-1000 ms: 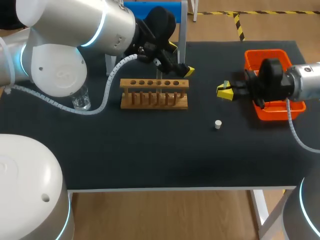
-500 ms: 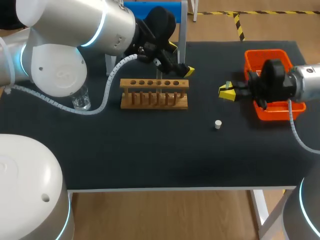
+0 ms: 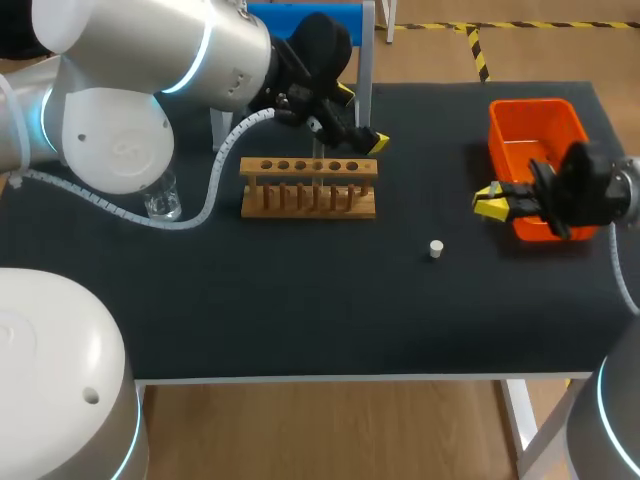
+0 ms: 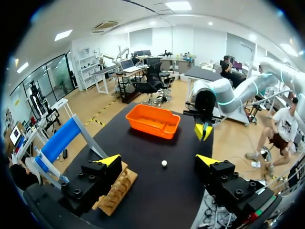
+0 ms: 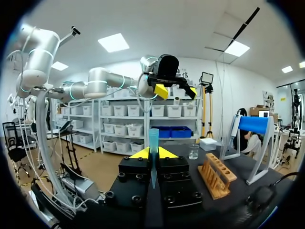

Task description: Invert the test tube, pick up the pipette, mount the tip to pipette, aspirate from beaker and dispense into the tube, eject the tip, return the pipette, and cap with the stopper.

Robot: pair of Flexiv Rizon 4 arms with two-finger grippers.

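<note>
Right tool (image 5: 153,153): pinching blue pipette tip (image 5: 153,138), beside orange bin (image 3: 535,125). Left tool (image 4: 159,160): spread, near wooden rack (image 3: 308,187). White stopper (image 3: 436,249): on tabletop (image 3: 300,300), between rack and bin.

In the right gripper (image 5: 153,153), pressed from both sides by its yellow tips, a translucent blue pipette tip (image 5: 153,138): upright, wide end up, narrow end down between the black finger blocks. Beside the gripper, on the black table (image 5: 238,164), a wooden test tube rack (image 5: 217,176) with a row of holes along its top. Beyond the rack, a small clear beaker (image 5: 193,151). Further out past the rack, a blue-topped white stand (image 5: 252,126). High ahead, above the pipette tip, the left gripper (image 5: 176,90) on its pale left arm (image 5: 100,83), yellow tips spread apart.
</note>
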